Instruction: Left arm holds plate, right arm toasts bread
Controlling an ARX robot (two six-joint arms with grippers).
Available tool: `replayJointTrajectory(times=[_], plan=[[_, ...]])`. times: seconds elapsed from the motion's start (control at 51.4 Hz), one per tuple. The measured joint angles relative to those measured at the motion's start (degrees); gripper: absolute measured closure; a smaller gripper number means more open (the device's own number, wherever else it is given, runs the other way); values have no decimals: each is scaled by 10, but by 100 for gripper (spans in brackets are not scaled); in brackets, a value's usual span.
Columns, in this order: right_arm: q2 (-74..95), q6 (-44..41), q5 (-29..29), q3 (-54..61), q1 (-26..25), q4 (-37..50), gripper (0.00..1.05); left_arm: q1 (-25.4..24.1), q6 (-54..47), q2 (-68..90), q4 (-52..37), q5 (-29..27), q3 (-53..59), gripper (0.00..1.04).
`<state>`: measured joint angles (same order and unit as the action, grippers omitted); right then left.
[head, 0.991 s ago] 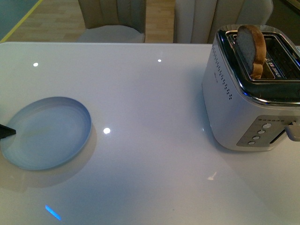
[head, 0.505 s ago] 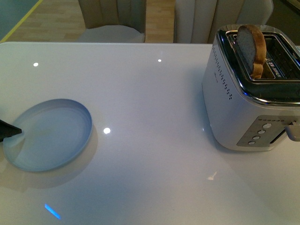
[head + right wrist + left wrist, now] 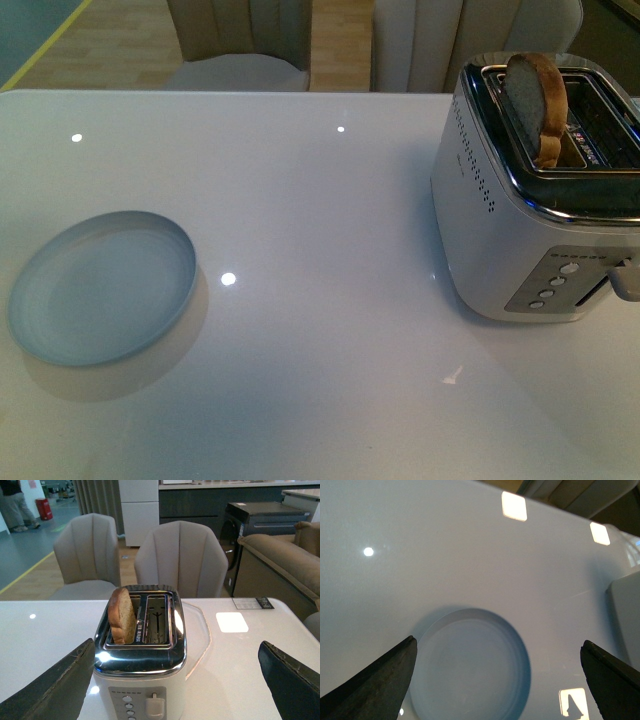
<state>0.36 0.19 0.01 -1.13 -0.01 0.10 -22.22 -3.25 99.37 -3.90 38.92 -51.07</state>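
Note:
A pale blue-grey plate (image 3: pixel 103 287) lies empty at the left of the white table (image 3: pixel 320 220). In the left wrist view the plate (image 3: pixel 470 665) sits below and between the spread dark fingers of my open left gripper (image 3: pixel 499 652), which touches nothing. The bread (image 3: pixel 535 105) stands upright in the left slot of the toaster (image 3: pixel 530 215) at the right, its top sticking out. In the right wrist view the bread (image 3: pixel 122 616) and toaster (image 3: pixel 142 665) lie ahead of my open right gripper (image 3: pixel 176 652). Neither gripper shows in the front view.
The toaster's lever (image 3: pixel 155 705) and round buttons (image 3: pixel 127 705) face the right wrist camera. Beige chairs (image 3: pixel 180 557) stand behind the table's far edge. A sofa (image 3: pixel 280 560) is at the far right of the room.
The dark tip of my left gripper at the plate's left rim has drawn back out of the front view. The plate has shifted slightly right. Bread and toaster are unchanged.

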Motion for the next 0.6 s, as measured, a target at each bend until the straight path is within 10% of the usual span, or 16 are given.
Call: replayJointTrajectory(times=[0.292,0.603], plan=[[0,0,0,0,0,0,9,96,27,-166,-514,-257,266,45],[-1,0,0,0,0,0,9,143,29,-293,-530,-312,388,99]])
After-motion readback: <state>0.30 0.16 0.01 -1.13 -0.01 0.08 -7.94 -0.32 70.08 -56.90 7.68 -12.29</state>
